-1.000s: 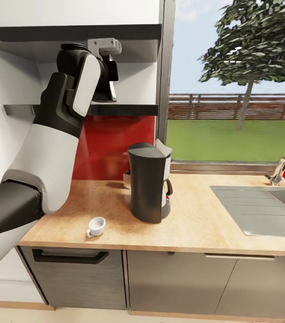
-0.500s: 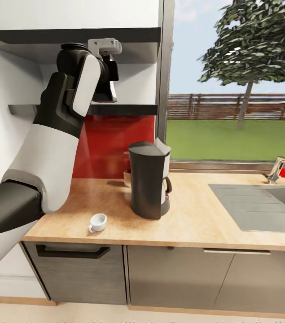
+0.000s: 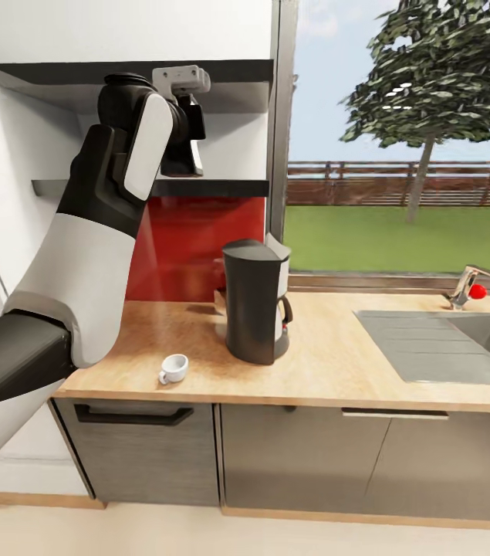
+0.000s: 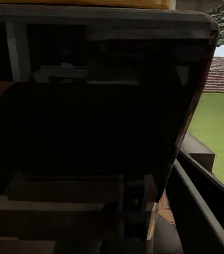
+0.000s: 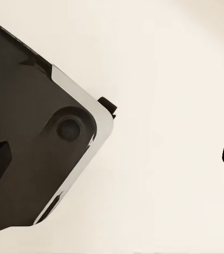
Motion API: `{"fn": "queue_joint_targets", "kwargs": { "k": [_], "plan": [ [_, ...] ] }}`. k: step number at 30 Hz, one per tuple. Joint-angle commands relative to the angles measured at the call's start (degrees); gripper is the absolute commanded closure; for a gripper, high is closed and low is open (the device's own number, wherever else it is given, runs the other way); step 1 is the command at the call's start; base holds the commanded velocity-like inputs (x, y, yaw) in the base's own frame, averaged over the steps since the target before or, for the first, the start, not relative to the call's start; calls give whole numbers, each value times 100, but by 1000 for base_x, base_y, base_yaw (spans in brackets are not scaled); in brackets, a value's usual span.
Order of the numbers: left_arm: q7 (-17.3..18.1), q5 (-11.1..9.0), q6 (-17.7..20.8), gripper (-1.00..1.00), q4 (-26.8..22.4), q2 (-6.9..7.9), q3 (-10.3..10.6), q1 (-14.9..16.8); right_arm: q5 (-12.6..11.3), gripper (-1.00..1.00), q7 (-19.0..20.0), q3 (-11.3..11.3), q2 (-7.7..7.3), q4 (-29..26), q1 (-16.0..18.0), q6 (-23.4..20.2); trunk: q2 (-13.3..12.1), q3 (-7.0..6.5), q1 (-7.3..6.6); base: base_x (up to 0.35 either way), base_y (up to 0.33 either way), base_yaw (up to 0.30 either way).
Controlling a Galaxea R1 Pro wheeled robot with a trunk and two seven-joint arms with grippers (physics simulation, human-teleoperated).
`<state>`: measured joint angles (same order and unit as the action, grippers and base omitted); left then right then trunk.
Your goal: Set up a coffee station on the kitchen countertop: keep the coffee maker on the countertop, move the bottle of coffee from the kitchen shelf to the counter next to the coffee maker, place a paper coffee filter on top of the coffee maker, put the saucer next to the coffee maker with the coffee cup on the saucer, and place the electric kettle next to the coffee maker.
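The kitchen countertop [image 3: 337, 363] carries the coffee maker [image 3: 256, 301] and, near it, the coffee cup [image 3: 173, 368]

One coffee maker [image 3: 255, 301], one coffee cup [image 3: 174, 368]

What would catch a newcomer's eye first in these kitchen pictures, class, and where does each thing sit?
The robot's big white-and-black left arm rises at the head view's left, its wrist up at the kitchen shelf above the red splashback. Below it, the tall dark coffee maker stands on the kitchen countertop, with the small white coffee cup in front of it towards the left, apart from it. To the right, a window shows lawn and a tree.
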<state>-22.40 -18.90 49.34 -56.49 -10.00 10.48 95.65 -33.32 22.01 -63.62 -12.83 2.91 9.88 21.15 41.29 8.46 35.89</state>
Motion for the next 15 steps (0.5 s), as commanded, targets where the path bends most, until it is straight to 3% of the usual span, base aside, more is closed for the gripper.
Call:
{"fn": "queue_joint_targets", "kwargs": {
  "k": [1,7,8,11,15],
  "plan": [
    [-45,-49,14,100,-2,0,6,6,-60,-100,41,-38,5,16,5,26,8,10,-1,-131,0,0],
    [-45,-52,14,100,-2,0,7,6,-60,-100,45,-34,4,16,5,28,8,10,-1,-32,0,0],
    [-20,-343,22,100,-2,0,0,6,-60,-100,42,-35,2,16,5,29,8,10,-1,0,0,0],
    [-5,-737,27,100,-10,0,-1,6,-60,-100,42,-36,3,16,5,29,8,10,-1,0,0,0],
    [61,-949,43,100,-68,0,2,-2,-60,-100,40,-37,1,16,5,30,8,10,-1,0,0,0]
  ]
}}
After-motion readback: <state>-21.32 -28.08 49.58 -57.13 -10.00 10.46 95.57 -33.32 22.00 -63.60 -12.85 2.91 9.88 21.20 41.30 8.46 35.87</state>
